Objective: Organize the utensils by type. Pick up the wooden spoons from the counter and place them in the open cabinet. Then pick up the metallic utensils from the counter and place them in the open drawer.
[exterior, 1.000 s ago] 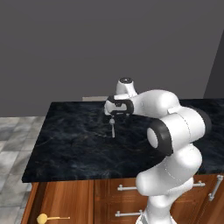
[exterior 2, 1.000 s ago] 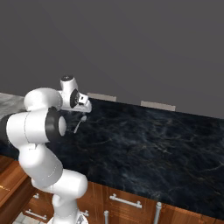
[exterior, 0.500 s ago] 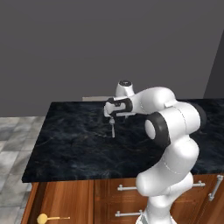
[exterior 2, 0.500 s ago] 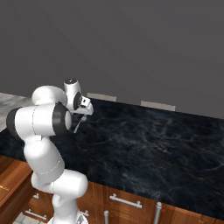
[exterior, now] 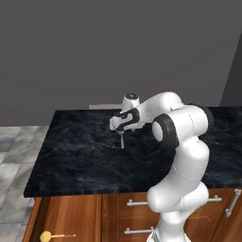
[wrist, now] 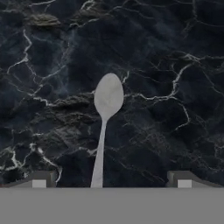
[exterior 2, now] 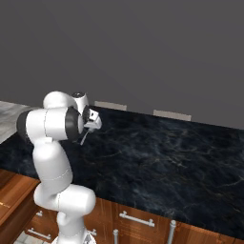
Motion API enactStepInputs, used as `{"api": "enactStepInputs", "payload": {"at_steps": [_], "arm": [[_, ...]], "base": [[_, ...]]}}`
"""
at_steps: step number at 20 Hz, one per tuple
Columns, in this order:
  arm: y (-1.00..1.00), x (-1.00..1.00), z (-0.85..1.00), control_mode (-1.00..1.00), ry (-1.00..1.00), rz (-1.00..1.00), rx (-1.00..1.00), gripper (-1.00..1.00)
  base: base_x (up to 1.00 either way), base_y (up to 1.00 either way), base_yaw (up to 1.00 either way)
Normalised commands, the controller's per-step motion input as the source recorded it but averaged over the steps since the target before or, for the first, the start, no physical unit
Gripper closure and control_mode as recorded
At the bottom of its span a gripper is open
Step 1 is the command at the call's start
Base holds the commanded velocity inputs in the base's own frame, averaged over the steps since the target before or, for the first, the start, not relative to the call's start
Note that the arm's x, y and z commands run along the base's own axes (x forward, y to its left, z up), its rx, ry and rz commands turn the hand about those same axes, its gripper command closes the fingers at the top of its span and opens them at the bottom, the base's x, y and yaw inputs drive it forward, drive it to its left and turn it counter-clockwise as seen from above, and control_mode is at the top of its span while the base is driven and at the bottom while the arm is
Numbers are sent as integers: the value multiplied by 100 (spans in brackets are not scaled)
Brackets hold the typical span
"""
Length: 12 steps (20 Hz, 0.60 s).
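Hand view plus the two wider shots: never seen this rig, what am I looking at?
All rendered. A white robot arm on a base stands at a black marble-look counter topped on reddish-brown drawers. Two pictures come from cameras on the base, behind the arm to its left and right. The third looks along the claw from a camera on the hand; the two grey tips at its bottom are the fingers. They stand wide apart, gripping nothing. Between them a silver-grey metal spoon lies flat on the counter, bowl pointing away. In the left base view the claw hangs over the slab, and a yellowish-headed utensil lies low at the bottom left.
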Motion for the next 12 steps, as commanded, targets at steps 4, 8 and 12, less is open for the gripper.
{"api": "enactStepInputs", "payload": {"at_steps": [4, 8, 12], "arm": [[9, 27, -33, -100, 0, 0, 0, -100], [5, 28, -30, -100, 2, 0, 0, -100], [6, 18, -33, -100, 2, 0, 0, -100]], "base": [[0, 0, 0], [0, 0, 0], [0, 0, 0]]}}
